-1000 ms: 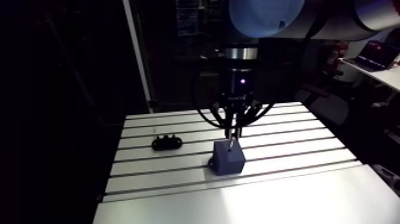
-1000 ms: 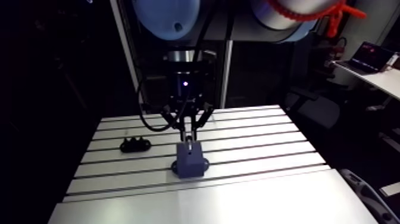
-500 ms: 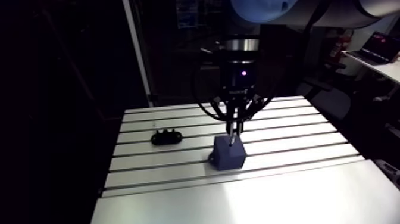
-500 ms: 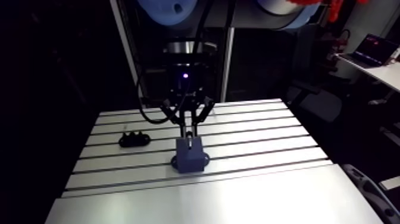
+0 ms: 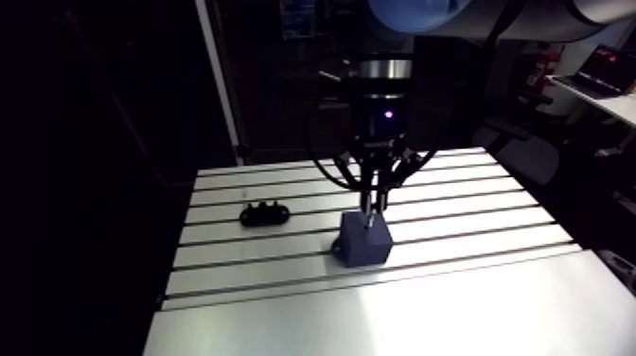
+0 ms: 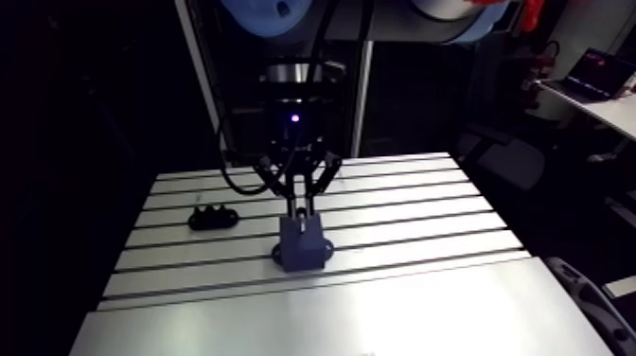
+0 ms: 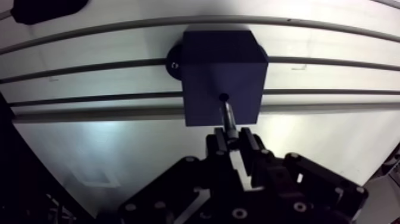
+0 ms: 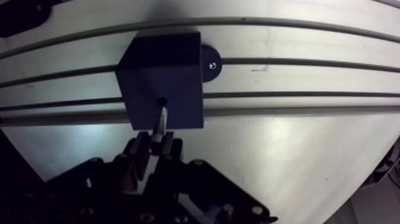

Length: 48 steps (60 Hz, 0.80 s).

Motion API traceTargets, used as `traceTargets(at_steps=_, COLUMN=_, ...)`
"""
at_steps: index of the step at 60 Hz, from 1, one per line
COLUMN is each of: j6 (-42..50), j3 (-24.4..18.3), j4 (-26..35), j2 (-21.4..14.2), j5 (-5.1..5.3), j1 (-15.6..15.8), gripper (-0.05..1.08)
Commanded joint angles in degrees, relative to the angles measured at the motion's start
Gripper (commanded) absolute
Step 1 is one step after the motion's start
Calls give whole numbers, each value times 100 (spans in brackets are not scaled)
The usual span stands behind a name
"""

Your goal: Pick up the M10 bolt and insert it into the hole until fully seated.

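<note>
M10 bolt (image 7: 228,114), a slim grey shank, clamped at its upper end between the two fingers of the gripper (image 7: 236,137), drawn in to a narrow gap and pressed on it from both sides. Lower tip right at the mouth of the small round hole (image 7: 223,96) in the top face of the dark blue block (image 7: 221,59). Most of the shank bare between hole and fingertips, so not seated; depth of entry not readable. Slightly tilted in the wrist view, roughly in line with the gripper in the arm view. Block standing on the slotted aluminium table (image 5: 473,303), across one of the slots, with a round dark foot (image 8: 211,64) carrying a small screw and sticking out at one side of the base. Wrist and gripper straight above the block in the arm view, pointing down at it. Farther off on the table, well apart from the block, a low black part (image 5: 264,214) with small bumps on top, lying over one of the slots. One corner of it just visible beyond the block in the wrist view.
</note>
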Motion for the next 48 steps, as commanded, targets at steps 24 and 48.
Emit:
traceTargets(at_steps=24, j6=0, j3=0, j4=-10, j2=48, j5=11, j1=0, gripper=108)
traceTargets(at_steps=48, j6=8, j3=1, j4=-19, j2=74, j5=11, j1=0, gripper=108)
